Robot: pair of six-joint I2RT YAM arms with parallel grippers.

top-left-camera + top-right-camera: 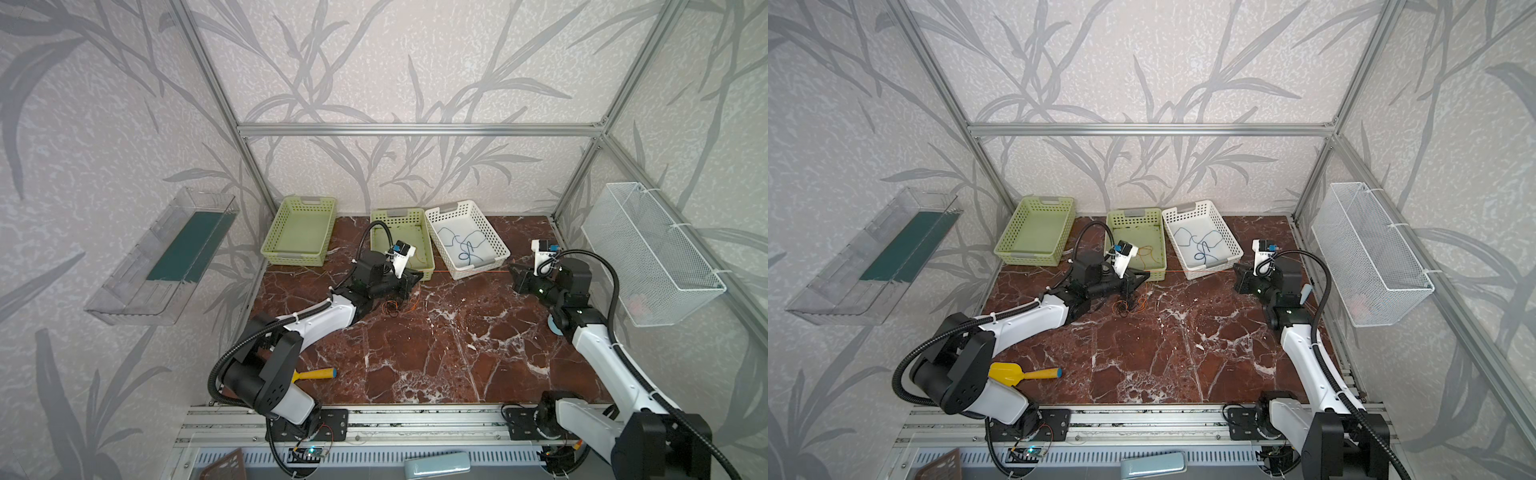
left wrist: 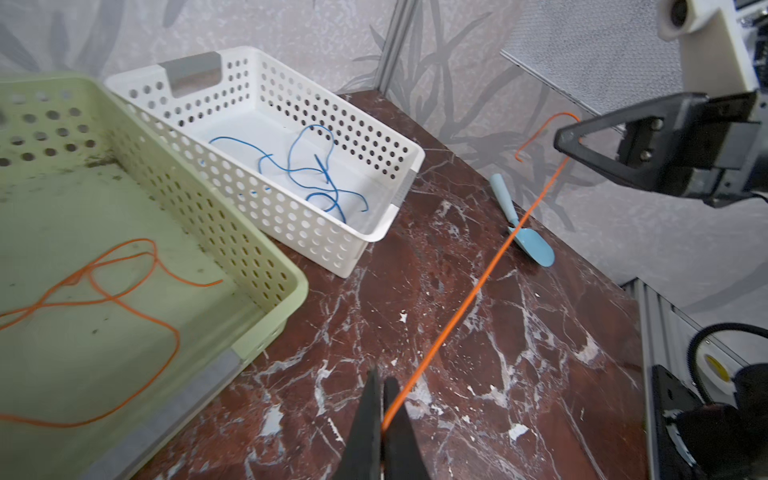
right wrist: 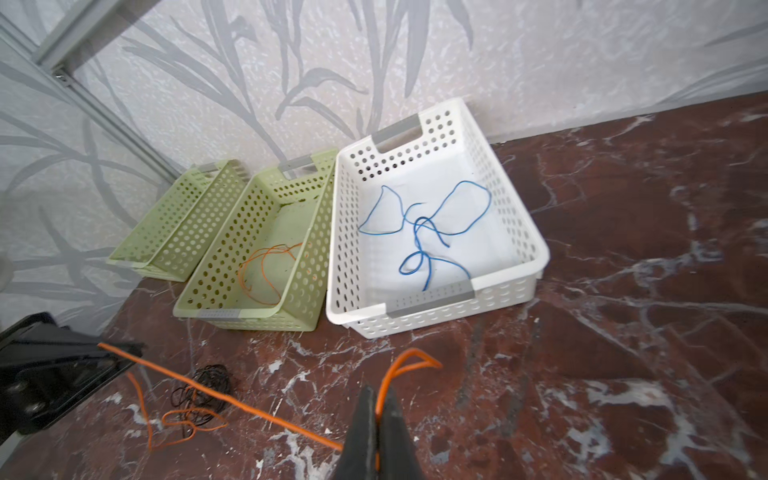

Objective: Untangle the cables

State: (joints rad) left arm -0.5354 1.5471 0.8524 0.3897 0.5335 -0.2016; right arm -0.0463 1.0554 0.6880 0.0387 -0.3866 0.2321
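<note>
One orange cable (image 2: pixel 469 299) runs taut above the marble table between my two grippers. My left gripper (image 2: pixel 382 376) is shut on one end, and in both top views it sits by the middle green basket (image 1: pixel 399 212). My right gripper (image 3: pixel 379 392) is shut on the other end, whose short tail loops past the tips. A small tangle of dark and orange cables (image 3: pixel 199 395) lies on the table below the left gripper (image 1: pixel 422 276). Blue cables (image 3: pixel 424 232) lie in the white basket (image 1: pixel 451 205). Another orange cable (image 3: pixel 266 270) lies in the middle green basket.
An empty green basket (image 1: pixel 307 200) stands at the back left. A blue scoop (image 2: pixel 528 237) lies near the right arm and a yellow scoop (image 1: pixel 311 375) at the front left. A wire mesh basket (image 1: pixel 652 249) and a clear shelf (image 1: pixel 166 257) hang on the side walls.
</note>
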